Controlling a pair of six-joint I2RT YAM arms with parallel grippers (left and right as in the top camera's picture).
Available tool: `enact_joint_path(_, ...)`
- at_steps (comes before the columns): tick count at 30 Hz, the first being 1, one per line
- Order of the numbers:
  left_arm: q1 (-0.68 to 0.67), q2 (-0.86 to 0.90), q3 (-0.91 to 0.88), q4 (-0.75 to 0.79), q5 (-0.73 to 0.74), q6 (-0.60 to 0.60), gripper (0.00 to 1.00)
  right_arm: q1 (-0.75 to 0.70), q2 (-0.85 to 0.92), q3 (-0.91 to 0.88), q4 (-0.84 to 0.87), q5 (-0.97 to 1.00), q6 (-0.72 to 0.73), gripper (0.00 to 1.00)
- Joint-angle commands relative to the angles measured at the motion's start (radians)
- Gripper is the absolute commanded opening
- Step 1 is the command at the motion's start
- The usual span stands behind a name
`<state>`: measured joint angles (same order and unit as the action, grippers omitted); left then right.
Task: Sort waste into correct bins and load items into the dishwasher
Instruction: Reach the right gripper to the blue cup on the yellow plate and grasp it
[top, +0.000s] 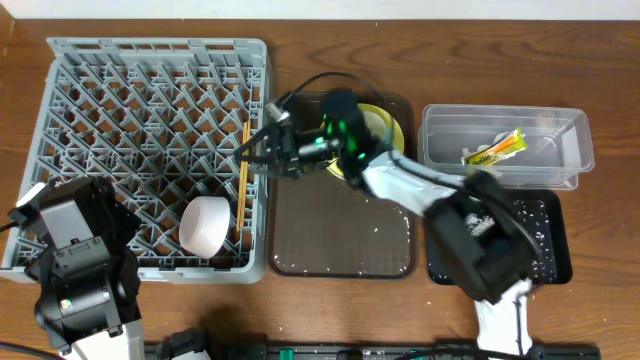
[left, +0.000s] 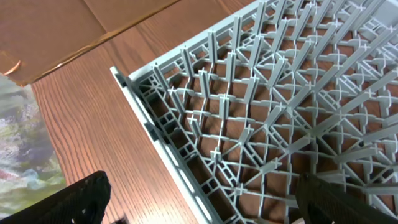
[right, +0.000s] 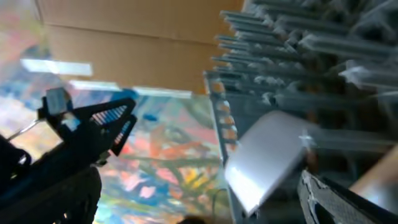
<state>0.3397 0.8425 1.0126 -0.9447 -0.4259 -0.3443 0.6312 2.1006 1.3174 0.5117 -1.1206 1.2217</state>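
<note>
With the chopsticks (top: 242, 175) lying free along the dishwasher rack's (top: 120, 120) right edge, and the fingers of the right gripper (top: 258, 150) beside them and the left gripper (left: 205, 202) at its front-left corner spread wide, next likely comes the yellow plate (top: 392, 125) right of the rack, needing a rim grasp.

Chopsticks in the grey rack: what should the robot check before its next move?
1. Chopsticks lie inside the dish rack: ok.
2. Right gripper open, holding nothing: ok.
3. Left gripper open, empty: ok.
4. Wrapper in the clear tub: ok.
5. Yellow plate loaded: not ok, it sits on the brown tray.
6. Yellow plate free of scraps: cannot tell, the arm hides most of it.
</note>
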Motion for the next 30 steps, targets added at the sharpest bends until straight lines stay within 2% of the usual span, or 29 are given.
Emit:
enact_joint_path(1, 0.004, -0.001, 0.018, -0.005, -0.013, -0.010, 0.96, -0.055, -0.144, 0.089, -0.380, 0.166, -0.392, 0.99)
enact_joint_path(3, 0.004, -0.001, 0.018, -0.005, -0.013, -0.010, 0.96, -0.057, -0.209, 0.156, -0.726, 0.418, -0.599, 0.99)
enact_joint_path(6, 0.004, -0.001, 0.018, -0.005, -0.013, -0.010, 0.96, -0.021, -0.274, 0.245, -1.039, 0.826, -0.789, 0.99)
enact_joint_path(10, 0.004, -0.001, 0.018, -0.005, -0.013, -0.010, 0.96, 0.042, -0.331, 0.286, -1.194, 1.191, -0.987, 0.99)
enact_joint_path(14, 0.004, -0.001, 0.018, -0.005, -0.013, -0.010, 0.96, 0.062, -0.320, 0.279, -1.280, 1.271, -1.133, 0.99)
enact_joint_path(15, 0.004, 0.000, 0.018, -0.005, -0.013, -0.010, 0.96, 0.059, -0.303, 0.267, -1.308, 1.275, -1.168, 0.91)
enact_joint_path(16, 0.004, -0.001, 0.018, -0.005, -0.013, -0.010, 0.96, 0.055, -0.293, 0.259, -1.315, 1.283, -1.177, 0.75)
enact_joint_path(20, 0.004, -0.001, 0.018, -0.005, -0.013, -0.010, 0.96, 0.041, -0.239, 0.225, -1.313, 1.330, -1.197, 0.21)
enact_joint_path(24, 0.004, -0.001, 0.018, -0.005, -0.013, -0.010, 0.96, 0.026, -0.192, 0.224, -1.308, 1.341, -1.198, 0.04)
enact_joint_path(26, 0.004, 0.000, 0.018, -0.005, -0.013, -0.010, 0.96, 0.022, -0.172, 0.224, -1.304, 1.342, -1.202, 0.05)
enact_joint_path(27, 0.004, -0.001, 0.018, -0.005, -0.013, -0.010, 0.96, 0.019, -0.153, 0.224, -1.292, 1.352, -1.202, 0.13)
enact_joint_path(30, 0.004, -0.001, 0.018, -0.005, -0.013, -0.010, 0.96, 0.017, -0.137, 0.224, -1.271, 1.360, -1.223, 0.25)
